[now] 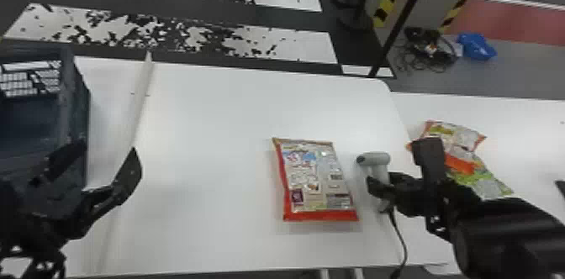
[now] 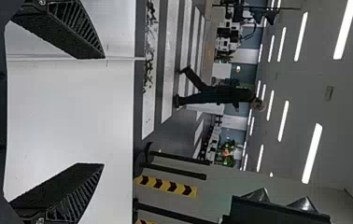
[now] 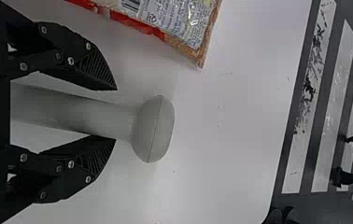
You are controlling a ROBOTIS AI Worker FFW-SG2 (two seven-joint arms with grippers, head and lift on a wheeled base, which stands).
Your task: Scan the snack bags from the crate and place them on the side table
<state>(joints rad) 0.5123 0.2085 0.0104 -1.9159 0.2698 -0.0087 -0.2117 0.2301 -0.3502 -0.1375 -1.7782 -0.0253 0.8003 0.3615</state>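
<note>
Two bags (image 1: 483,179): side table (image 1: 531,131), I judge done.
Third bag (image 1: 315,181): tabletop (image 1: 201,164), likely pending.
Left tool (image 2: 102,111): released.
Right tool (image 3: 116,113): open around scanner (image 3: 153,130).

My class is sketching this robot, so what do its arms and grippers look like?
The right arm is black, with a smooth, barrel-like section; the left arm is black too. The left gripper and right gripper each have two black, tapering fingers with ribbed sides and round, silvery screw heads.

Red-edged snack bag (image 1: 313,179) flat on table (image 1: 201,131)
</note>
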